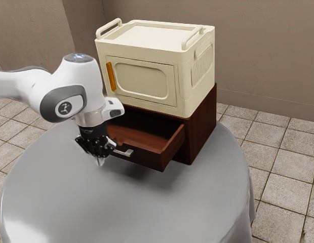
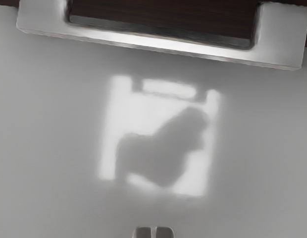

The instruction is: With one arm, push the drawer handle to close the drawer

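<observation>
Drawer point(image 1: 148, 159): reddish-brown, extended; squared silver handle point(image 1: 128, 153) on its front. Gripper point(image 1: 100, 161): near the drawer's front, fingers together, holding nothing.

The exterior view looks slantwise down from beside the arm point(image 1: 76, 91), far enough back for the whole drawer point(image 1: 147, 156); the wrist view peers down closely. Both share the handle point(image 2: 158, 43) and some table point(image 1: 172, 212).

Red-brown wooden drawer point(image 1: 152, 160), level, jutting open, silvery squared-off handle point(image 1: 127, 153) fixed horizontally on its front
</observation>
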Motion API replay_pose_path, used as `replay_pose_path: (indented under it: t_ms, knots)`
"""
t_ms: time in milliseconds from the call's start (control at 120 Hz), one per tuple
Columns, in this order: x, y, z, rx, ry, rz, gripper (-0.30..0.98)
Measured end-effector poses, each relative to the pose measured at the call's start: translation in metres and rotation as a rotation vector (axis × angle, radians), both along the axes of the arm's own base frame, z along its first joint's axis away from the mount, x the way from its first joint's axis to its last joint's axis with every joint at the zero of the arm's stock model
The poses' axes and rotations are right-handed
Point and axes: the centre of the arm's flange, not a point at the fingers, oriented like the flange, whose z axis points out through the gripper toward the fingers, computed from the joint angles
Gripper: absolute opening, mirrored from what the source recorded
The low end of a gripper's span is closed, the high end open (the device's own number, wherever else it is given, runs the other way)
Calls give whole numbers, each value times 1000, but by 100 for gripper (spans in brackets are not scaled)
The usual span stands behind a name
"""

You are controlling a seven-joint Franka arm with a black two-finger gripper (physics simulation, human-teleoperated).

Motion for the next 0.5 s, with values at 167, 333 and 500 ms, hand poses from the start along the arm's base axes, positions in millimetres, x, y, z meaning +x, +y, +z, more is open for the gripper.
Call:
replay_pose_path:
  t_ms: [167,333,500]
  knots:
    - [14,4,-8,14,-62,-9,-10]
    - [26,3,-17,32,-109,-27,-10]
    - [36,10,-21,53,-153,-38,-10]
